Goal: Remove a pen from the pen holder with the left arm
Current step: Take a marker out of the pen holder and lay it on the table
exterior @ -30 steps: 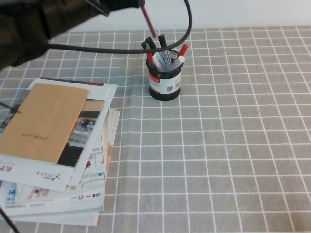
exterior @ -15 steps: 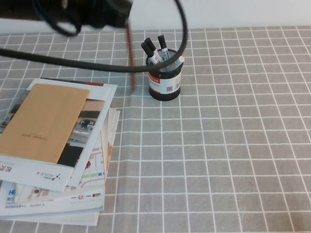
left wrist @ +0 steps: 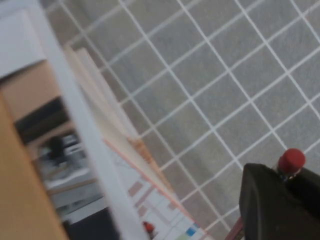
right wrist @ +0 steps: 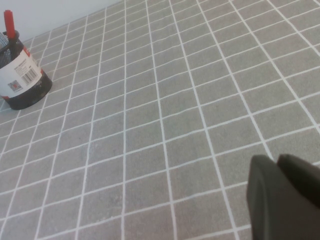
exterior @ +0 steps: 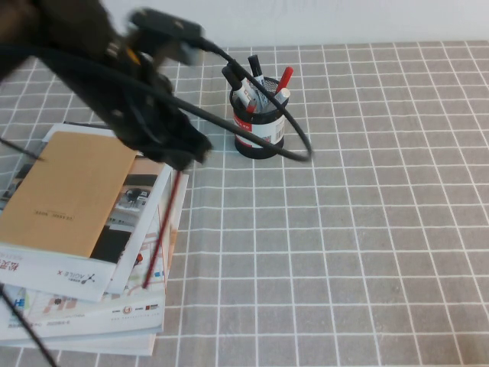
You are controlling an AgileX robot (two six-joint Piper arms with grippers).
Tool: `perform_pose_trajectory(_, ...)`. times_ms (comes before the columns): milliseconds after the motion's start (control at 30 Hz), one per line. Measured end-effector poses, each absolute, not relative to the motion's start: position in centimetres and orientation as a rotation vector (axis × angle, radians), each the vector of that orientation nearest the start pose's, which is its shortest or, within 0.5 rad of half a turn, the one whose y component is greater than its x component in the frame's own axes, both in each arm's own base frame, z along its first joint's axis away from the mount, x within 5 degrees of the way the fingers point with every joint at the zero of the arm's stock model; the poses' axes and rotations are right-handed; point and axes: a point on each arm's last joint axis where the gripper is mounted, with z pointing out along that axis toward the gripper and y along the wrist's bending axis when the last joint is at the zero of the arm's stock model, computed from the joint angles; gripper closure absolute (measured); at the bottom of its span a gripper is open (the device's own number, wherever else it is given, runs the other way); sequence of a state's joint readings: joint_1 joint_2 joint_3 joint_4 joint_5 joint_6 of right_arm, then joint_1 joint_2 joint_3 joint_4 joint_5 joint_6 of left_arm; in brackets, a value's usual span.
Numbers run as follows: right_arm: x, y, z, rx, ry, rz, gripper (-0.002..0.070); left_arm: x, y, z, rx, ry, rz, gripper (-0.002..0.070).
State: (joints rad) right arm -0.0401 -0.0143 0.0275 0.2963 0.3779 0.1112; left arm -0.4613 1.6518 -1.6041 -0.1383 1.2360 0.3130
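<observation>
The black mesh pen holder (exterior: 258, 130) stands at the back middle of the table, with several pens in it. My left gripper (exterior: 182, 159) is to its left, above the right edge of the book stack, and is shut on a dark red pen (exterior: 162, 229). The pen hangs slanted down over the books. In the left wrist view the pen's red cap (left wrist: 291, 161) pokes out between the fingers of the left gripper (left wrist: 287, 176). My right gripper (right wrist: 276, 163) is shut on nothing, low over bare cloth, with the pen holder (right wrist: 22, 80) far from it.
A stack of books and magazines (exterior: 84, 229) with a tan cover on top fills the left front of the table. A black cable (exterior: 252, 141) loops from the left arm past the pen holder. Grey checked cloth (exterior: 367, 229) covers the table.
The left arm has swung from above the pen holder down and to the left, carrying the red pen. The pen now hangs over the edge of the book stack.
</observation>
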Motion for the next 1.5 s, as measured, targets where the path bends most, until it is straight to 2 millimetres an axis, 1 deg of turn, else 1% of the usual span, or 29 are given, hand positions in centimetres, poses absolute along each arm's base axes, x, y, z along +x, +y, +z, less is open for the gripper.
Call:
perform_pose_trajectory(33,5.3,0.8,17.2,0.323,1.844,0.341,0.0689,30.4,-16.7,34.6,1.030,2.583,-0.233,0.0649)
perform_pose_trajectory(100,5.3,0.8,17.2,0.323,1.844,0.341,0.0689,30.6,-18.1,33.1,1.064,2.617,-0.241,0.0649)
perform_pose_trajectory(133,5.3,0.8,17.2,0.323,1.844,0.341,0.0689,31.1,-19.6,31.2,1.090,2.668,-0.246,0.0649)
perform_pose_trajectory(167,5.3,0.8,17.2,0.323,1.844,0.341,0.0689,31.4,-20.3,30.2,1.090,2.698,-0.255,0.0649)
perform_pose_trajectory(200,5.3,0.8,17.2,0.323,1.844,0.341,0.0689,31.7,-20.8,29.2,1.078,2.732,-0.272,0.0649)
perform_pose_trajectory(233,5.3,0.8,17.2,0.323,1.844,0.341,0.0689,32.0,-21.1,28.6,1.062,2.754,-0.285,0.0649)
perform_pose_trajectory(300,5.3,0.8,17.2,0.323,1.844,0.341,0.0689,33.2,-21.9,27.0,1.009,2.809,-0.315,0.0649)
perform_pose_trajectory(367,5.3,0.8,17.2,0.323,1.844,0.341,0.0689,34.3,-22.4,26.4,0.963,2.829,-0.352,0.0649)
perform_pose_trajectory(433,5.3,0.8,17.2,0.323,1.844,0.341,0.0689,35.4,-23.0,26.2,0.925,2.826,-0.385,0.0649)
perform_pose_trajectory(567,5.3,0.8,17.2,0.323,1.844,0.341,0.0689,37.7,-24.2,27.1,0.831,2.779,-0.407,0.0649)
perform_pose_trajectory(633,5.3,0.8,17.2,0.323,1.844,0.341,0.0689,38.5,-24.6,27.1,0.786,2.771,-0.417,0.0649)
perform_pose_trajectory(700,5.3,0.8,17.2,0.323,1.844,0.341,0.0689,39.3,-24.8,26.8,0.741,2.777,-0.423,0.0649)
perform_pose_trajectory(867,5.3,0.8,17.2,0.323,1.844,0.341,0.0689,40.8,-24.2,24.8,0.623,2.834,-0.424,0.0649)
perform_pose_trajectory(967,5.3,0.8,17.2,0.323,1.844,0.341,0.0689,41.3,-23.7,23.9,0.573,2.867,-0.414,0.0649)
perform_pose_trajectory(1233,5.3,0.8,17.2,0.323,1.844,0.341,0.0689,42.2,-22.4,22.9,0.447,2.914,-0.341,0.0649)
perform_pose_trajectory(1400,5.3,0.8,17.2,0.323,1.844,0.341,0.0689,42.9,-21.2,22.4,0.297,2.947,-0.333,0.0650)
perform_pose_trajectory(1500,5.3,0.8,17.2,0.323,1.844,0.341,0.0689,43.2,-20.6,22.3,0.249,2.954,-0.331,0.0650)
